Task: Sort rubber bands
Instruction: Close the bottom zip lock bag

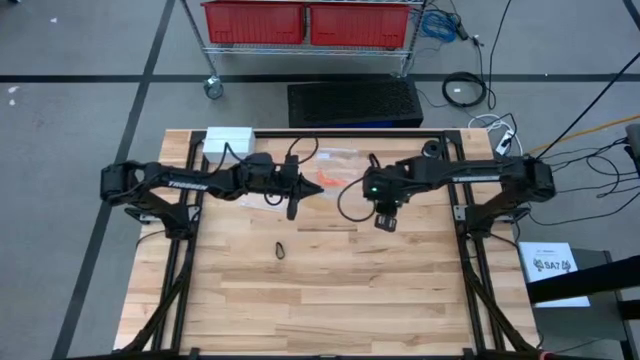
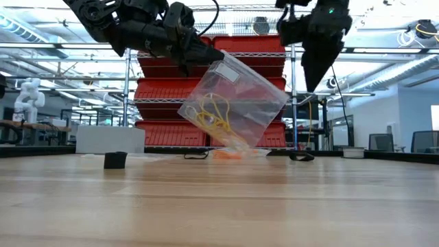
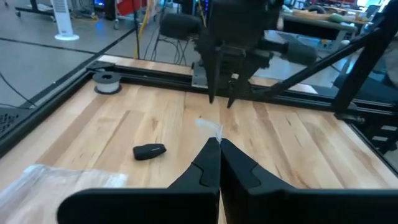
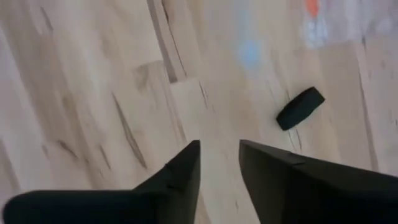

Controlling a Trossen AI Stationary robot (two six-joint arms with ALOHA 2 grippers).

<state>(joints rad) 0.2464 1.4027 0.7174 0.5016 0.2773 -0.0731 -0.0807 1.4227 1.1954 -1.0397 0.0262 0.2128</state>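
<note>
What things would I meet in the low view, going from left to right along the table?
White box → small black loop → clear bag with yellow rubber bands, hanging from the left gripper → black ring. The right gripper hangs above the ring.

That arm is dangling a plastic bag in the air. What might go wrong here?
The left gripper pinches only one corner of the clear bag, so it might slip free. The bag hangs tilted, so the yellow rubber bands inside could spill if its mouth is open. The right gripper, open and empty, hangs close and might bump it.
</note>
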